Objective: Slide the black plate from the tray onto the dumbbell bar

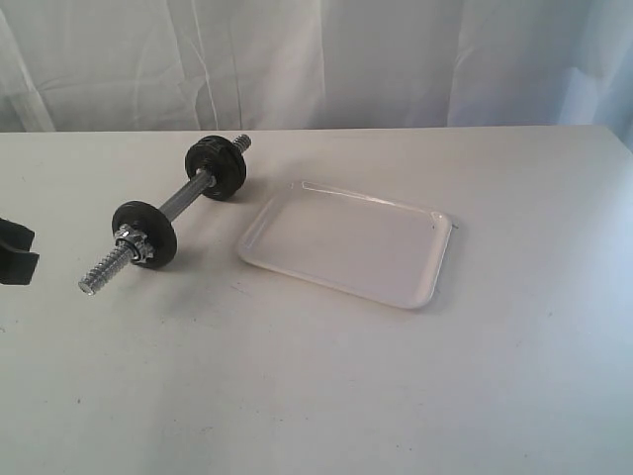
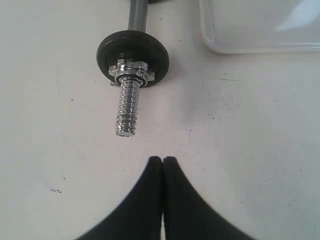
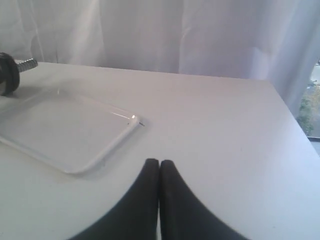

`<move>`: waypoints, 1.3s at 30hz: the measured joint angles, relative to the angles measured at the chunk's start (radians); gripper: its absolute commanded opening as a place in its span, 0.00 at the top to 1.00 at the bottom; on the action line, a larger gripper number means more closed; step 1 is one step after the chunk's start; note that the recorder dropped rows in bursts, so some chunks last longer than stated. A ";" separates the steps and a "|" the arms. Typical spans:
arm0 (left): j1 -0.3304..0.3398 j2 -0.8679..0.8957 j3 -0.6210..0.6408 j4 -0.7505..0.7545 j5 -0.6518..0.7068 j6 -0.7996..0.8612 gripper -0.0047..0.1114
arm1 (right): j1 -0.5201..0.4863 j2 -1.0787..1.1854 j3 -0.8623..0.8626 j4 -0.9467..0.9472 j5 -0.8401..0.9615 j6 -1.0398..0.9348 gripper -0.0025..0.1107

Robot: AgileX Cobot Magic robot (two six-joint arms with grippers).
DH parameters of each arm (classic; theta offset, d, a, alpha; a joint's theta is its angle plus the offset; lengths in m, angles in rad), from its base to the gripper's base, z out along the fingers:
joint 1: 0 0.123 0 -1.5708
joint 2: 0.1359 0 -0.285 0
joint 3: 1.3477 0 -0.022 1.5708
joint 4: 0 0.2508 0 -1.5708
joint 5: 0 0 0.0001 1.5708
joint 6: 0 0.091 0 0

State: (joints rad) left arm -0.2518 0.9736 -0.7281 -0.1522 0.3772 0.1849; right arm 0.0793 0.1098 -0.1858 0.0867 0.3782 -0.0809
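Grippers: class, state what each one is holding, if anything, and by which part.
Nothing is held. The left gripper and right gripper are both shut empty, apart from the dumbbell bar and the tray.

No readable text, labels, brands or numbers anywhere.

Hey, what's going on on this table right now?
Nothing is being handled at the moment. The left gripper is shut and empty, just off the threaded end of the dumbbell bar. The right gripper is also shut and empty, well away from the white tray. The tray holds nothing. The bar lies on the table, carrying a black plate beside a chrome nut and another black plate toward its other end.
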 measured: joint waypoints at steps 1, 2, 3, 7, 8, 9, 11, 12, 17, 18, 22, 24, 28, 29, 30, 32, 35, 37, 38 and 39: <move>0.000 0.000 0.000 0.000 0.000 0.000 0.96 | -0.016 -0.027 0.012 -0.003 0.009 0.004 0.98; 0.000 0.000 0.000 0.000 0.000 0.000 0.96 | -0.030 -0.052 0.022 -0.004 0.020 0.009 0.98; 0.000 0.000 0.000 0.000 0.000 0.000 0.96 | -0.040 -0.075 0.030 -0.006 0.035 0.009 0.98; 0.000 0.000 0.000 0.000 0.000 0.000 0.96 | -0.069 -0.103 0.045 -0.007 0.061 0.018 0.98; 0.000 0.000 0.000 0.000 0.000 0.000 0.96 | -0.074 -0.104 0.048 -0.009 0.063 0.022 0.98; 0.000 0.000 0.000 0.000 0.000 0.000 0.96 | -0.081 -0.104 0.053 -0.013 0.063 0.032 0.98; 0.000 0.000 0.000 0.000 0.000 0.000 0.96 | -0.085 -0.104 0.070 -0.015 0.063 0.047 0.98; 0.000 0.000 0.000 0.000 0.000 0.000 0.96 | -0.085 -0.104 0.078 -0.017 0.063 0.052 0.98; 0.000 0.000 0.000 0.000 0.000 0.000 0.96 | -0.085 -0.104 0.126 -0.042 0.048 0.100 0.98; 0.000 0.000 0.000 0.000 0.000 0.000 0.96 | -0.085 -0.104 0.140 -0.044 0.039 0.111 0.98; 0.000 0.000 0.000 0.000 0.000 0.000 0.96 | -0.085 -0.104 0.180 -0.044 0.024 0.125 0.98; 0.000 0.000 0.000 0.000 0.000 0.000 0.96 | -0.085 -0.104 0.180 -0.044 0.003 0.117 0.98; 0.000 0.000 0.000 0.000 0.000 0.000 0.96 | -0.085 -0.104 0.180 -0.046 -0.010 0.094 0.98; 0.000 0.000 0.000 0.000 0.000 0.000 0.96 | -0.085 -0.104 0.180 -0.046 -0.012 0.094 0.98; 0.000 0.000 0.000 0.000 0.000 0.000 0.96 | -0.085 -0.104 0.180 -0.046 -0.012 0.092 0.98; 0.000 0.000 0.000 0.000 0.000 0.000 0.96 | -0.085 -0.104 0.180 -0.046 -0.012 0.092 0.98; 0.000 0.000 0.000 0.000 0.000 0.000 0.96 | -0.085 -0.104 0.180 -0.046 -0.012 0.092 0.98; 0.000 0.000 0.000 0.000 0.000 0.000 0.96 | -0.085 -0.104 0.180 -0.046 -0.012 0.092 0.98; 0.000 0.000 0.000 0.000 0.000 0.000 0.96 | -0.085 -0.104 0.180 -0.046 -0.012 0.092 0.98; 0.000 0.000 0.000 0.000 0.000 0.000 0.96 | -0.085 -0.104 0.180 -0.046 -0.012 0.092 0.98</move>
State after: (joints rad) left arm -0.2518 0.9736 -0.7281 -0.1522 0.3772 0.1849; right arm -0.0056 0.0058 -0.0056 0.0408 0.3659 0.0110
